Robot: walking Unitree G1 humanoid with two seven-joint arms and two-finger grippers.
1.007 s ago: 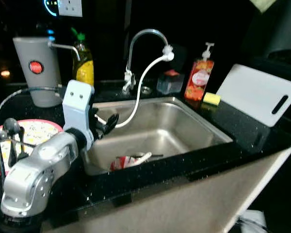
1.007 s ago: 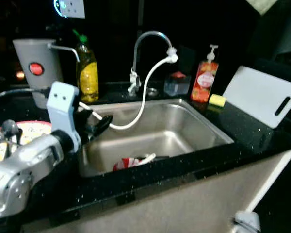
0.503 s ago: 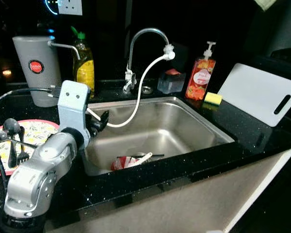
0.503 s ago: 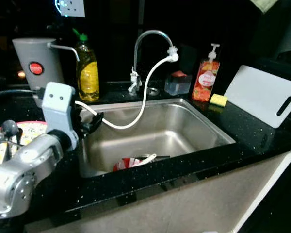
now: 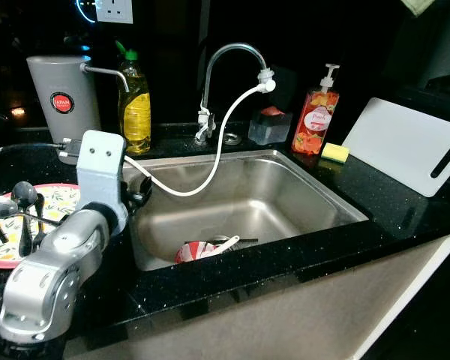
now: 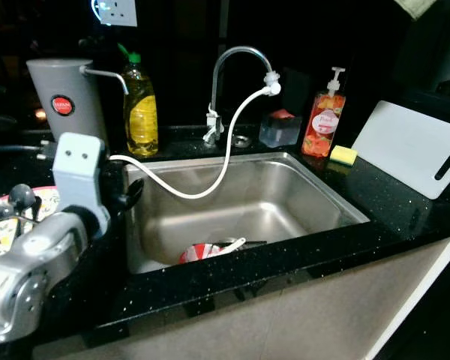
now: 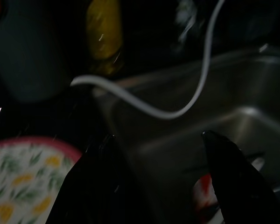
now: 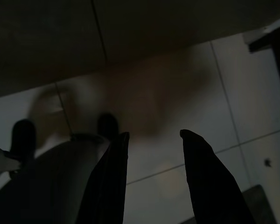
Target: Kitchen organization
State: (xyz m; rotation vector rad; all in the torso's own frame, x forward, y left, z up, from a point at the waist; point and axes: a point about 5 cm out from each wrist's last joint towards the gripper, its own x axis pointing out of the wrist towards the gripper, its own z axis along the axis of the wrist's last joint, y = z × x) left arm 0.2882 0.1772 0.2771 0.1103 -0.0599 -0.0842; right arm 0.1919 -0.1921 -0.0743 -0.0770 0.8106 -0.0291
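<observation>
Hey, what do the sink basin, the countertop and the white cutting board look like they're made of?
The sink basin looks like brushed stainless steel: grey, with soft streaky reflections. The countertop seems polished black stone, perhaps granite, glossy with fine pale specks. The cutting board is probably plastic: flat, matte white, with a slot handle cut in, though that is only a guess from its look.

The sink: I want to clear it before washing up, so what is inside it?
In the sink, near its front wall, lies a red-and-white item with a white utensil and dark pieces. The front rim hides their lower parts. A white hose droops in.
</observation>
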